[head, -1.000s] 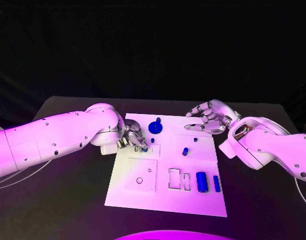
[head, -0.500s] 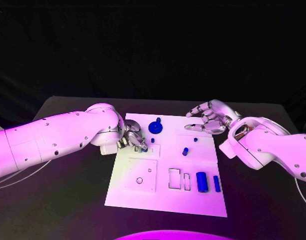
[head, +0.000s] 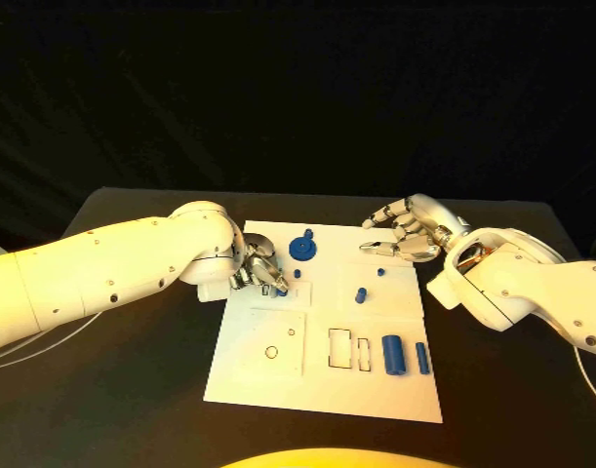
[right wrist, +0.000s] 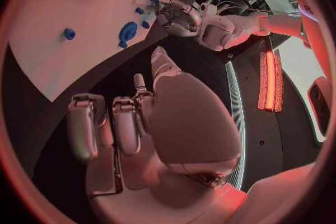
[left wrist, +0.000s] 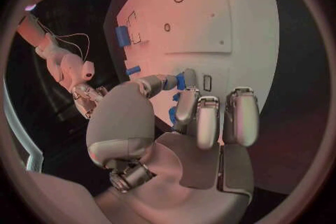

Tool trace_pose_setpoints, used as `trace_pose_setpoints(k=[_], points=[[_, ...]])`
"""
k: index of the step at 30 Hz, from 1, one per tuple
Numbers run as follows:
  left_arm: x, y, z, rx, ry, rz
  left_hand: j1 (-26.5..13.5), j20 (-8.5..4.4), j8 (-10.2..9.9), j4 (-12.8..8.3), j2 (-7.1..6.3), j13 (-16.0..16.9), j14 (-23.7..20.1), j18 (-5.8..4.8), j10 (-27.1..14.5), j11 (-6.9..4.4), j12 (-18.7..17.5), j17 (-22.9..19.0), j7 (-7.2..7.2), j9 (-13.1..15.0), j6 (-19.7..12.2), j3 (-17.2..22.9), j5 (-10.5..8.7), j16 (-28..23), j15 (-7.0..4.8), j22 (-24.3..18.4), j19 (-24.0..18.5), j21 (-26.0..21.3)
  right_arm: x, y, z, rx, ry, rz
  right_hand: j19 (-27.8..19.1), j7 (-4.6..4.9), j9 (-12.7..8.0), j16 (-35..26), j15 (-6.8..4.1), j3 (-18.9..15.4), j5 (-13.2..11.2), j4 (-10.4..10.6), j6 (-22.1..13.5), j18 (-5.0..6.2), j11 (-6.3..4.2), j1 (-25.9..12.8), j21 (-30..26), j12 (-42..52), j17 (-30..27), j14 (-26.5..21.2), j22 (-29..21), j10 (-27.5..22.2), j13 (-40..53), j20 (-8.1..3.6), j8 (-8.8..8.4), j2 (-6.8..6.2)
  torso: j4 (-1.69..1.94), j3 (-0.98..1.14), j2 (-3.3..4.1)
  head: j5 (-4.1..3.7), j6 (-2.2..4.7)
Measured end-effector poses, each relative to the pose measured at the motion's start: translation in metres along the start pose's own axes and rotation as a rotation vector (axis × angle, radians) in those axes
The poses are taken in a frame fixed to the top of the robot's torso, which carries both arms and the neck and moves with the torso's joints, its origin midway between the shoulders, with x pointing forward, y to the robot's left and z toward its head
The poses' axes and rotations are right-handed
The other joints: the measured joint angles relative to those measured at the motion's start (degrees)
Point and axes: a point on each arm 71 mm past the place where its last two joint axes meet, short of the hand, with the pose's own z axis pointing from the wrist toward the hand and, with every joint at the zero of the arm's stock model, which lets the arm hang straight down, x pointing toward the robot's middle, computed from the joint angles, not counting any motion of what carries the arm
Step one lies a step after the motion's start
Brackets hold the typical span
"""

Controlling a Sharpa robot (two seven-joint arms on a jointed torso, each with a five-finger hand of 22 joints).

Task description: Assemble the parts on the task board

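A black table [head: 143, 390] stands here, its top dark and matte, with the far corners rounded. Behind it hangs a black cloth backdrop [head: 298, 88], creased and folded, closing off the whole back of the room. Warm yellowish light falls over everything. At the table's edge in the right wrist view, a thin pale strip [right wrist: 234, 117] curves along the rim.

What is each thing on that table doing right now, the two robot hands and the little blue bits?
left robot hand: over the board's left edge, pinching a small blue part
right robot hand: empty, fingers curled, beside the board's far right corner
task board: flat on the table
blue disc: resting on the board
two blue cylinders: lying side by side
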Motion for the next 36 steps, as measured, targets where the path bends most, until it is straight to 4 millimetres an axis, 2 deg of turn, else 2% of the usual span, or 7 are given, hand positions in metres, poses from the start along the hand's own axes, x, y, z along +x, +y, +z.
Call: trace_pose_setpoints(k=[8, 16, 19, 25, 29, 31, 36], points=[[0.0004, -0.0025, 0.0018, -0.012, 0.011, 0.010, -0.3, 0.00, 0.0, 0.0, 0.30, 0.5, 0.0, 0.00, 0.4, -0.01, 0.4, 0.0, -0.19, 0.1, 0.4, 0.0, -0.01, 0.0, 0.00, 0.0, 0.0, 0.0, -0.0002, -0.0002, -0.0003, 0.001, 0.000, 0.000, 0.0, 0.00, 0.0, 0.0, 0.00, 0.0, 0.0, 0.0, 0.0, 0.00, 0.00, 0.0, 0.0, 0.0, 0.0, 0.0, 0.0, 0.0, 0.0, 0.00, 0.00, 0.00, 0.00, 0.03, -0.02, -0.01, -0.15], [0.0011, -0.0035, 0.0032, -0.021, 0.017, 0.013, -1.7, 0.01, 0.4, -0.8, 1.69, 0.7, 0.0, 0.00, 0.7, -0.31, 0.4, 0.0, -0.39, 0.3, 0.8, -0.8, 0.02, 0.0, 0.01, 0.0, 0.0, 0.0, -0.0002, -0.0001, -0.0005, 0.001, 0.000, 0.000, 0.0, 0.00, 0.0, 0.0, 0.00, 0.0, 0.0, 0.0, 0.0, 0.00, 0.00, 0.0, 0.0, 0.0, 0.0, 0.0, 0.0, 0.0, 0.0, 0.00, 0.00, 0.00, 0.02, 0.02, -0.07, -0.03, -0.05], [0.0008, -0.0036, 0.0036, -0.023, 0.016, 0.012, -2.5, 0.01, 0.4, -1.6, 2.46, 0.6, 0.0, 0.00, 0.9, -0.51, 0.4, 0.0, -0.63, 0.7, 1.0, -1.6, -0.98, 0.0, -0.01, 0.0, 0.0, 0.0, -0.0001, 0.0000, -0.0006, 0.000, 0.000, 0.000, 0.0, 0.00, 0.0, 0.0, 0.00, 0.0, 0.0, 0.0, 0.0, 0.00, 0.00, 0.0, 0.0, 0.0, 0.0, 0.0, 0.0, 0.0, 0.0, 0.00, 0.00, 0.00, 0.02, 0.01, -0.07, -0.04, -0.01], [0.0000, -0.0031, 0.0042, -0.026, 0.008, 0.010, -4.2, 0.01, 0.4, -4.0, 1.41, -0.3, 0.0, 0.00, 1.0, -0.64, -0.1, 0.0, -2.06, 1.1, 1.2, -4.0, -1.83, 0.0, -0.42, 0.0, 0.0, -0.5, 0.0000, 0.0001, -0.0006, 0.000, 0.000, 0.001, 0.0, 0.00, 0.0, 0.0, 0.00, 0.0, 0.0, 0.0, 0.0, 0.00, 0.00, 0.0, -0.1, 0.0, 0.0, 0.0, 0.0, 0.0, 0.0, 0.00, 0.00, 0.00, 0.03, -0.01, -0.07, -0.08, 0.17], [-0.0003, -0.0018, 0.0049, -0.031, 0.001, 0.007, -4.5, 0.01, -0.1, -0.9, 1.05, -0.4, 0.0, 0.00, 1.0, -0.64, -0.1, 0.0, -2.83, 0.5, 1.4, -9.5, -1.81, 0.0, -0.41, 0.0, 0.0, -0.7, -0.0001, 0.0001, -0.0006, 0.000, 0.000, 0.001, 0.0, 0.00, 0.0, 0.0, 0.00, 0.0, 0.0, 0.0, 0.0, 0.00, 0.00, 0.0, -0.2, 0.0, 0.0, 0.0, 0.0, 0.0, 0.0, 0.00, 0.00, 0.00, 0.06, -0.03, -0.07, -0.10, 0.24], [-0.0003, -0.0014, 0.0050, -0.032, -0.001, 0.006, -4.4, -0.03, -0.1, 0.8, 0.74, -0.4, 0.0, 0.00, 1.0, -0.64, -0.1, 0.0, -2.55, 0.3, 1.9, -11.7, -1.80, 0.0, -0.41, 0.0, 0.0, -0.7, -0.0001, 0.0001, -0.0007, 0.000, 0.000, 0.001, 0.0, 0.00, 0.0, 0.0, 0.00, 0.0, 0.0, 0.0, 0.0, 0.00, 0.00, 0.0, -0.2, 0.0, 0.0, 0.0, 0.0, 0.0, 0.0, 0.00, 0.00, 0.00, 0.06, -0.04, -0.06, -0.11, 0.30], [-0.0005, -0.0006, 0.0048, -0.034, -0.003, 0.006, -3.6, -0.20, -0.4, 2.7, -0.18, -0.5, 0.0, 0.00, 0.8, -0.86, -0.1, 0.0, -2.55, 0.1, 1.9, -14.6, -2.15, 0.0, -0.41, 0.0, 0.2, -0.9, -0.0003, -0.0001, -0.0008, 0.001, 0.000, 0.000, 0.0, 0.00, 0.0, 0.0, 0.00, 0.0, 0.0, 0.0, 0.0, 0.00, 0.00, 0.0, -0.2, 0.0, 0.0, 0.0, 0.0, 0.0, 0.0, 0.00, 0.00, 0.00, 0.05, -0.07, -0.03, -0.11, 0.35]])
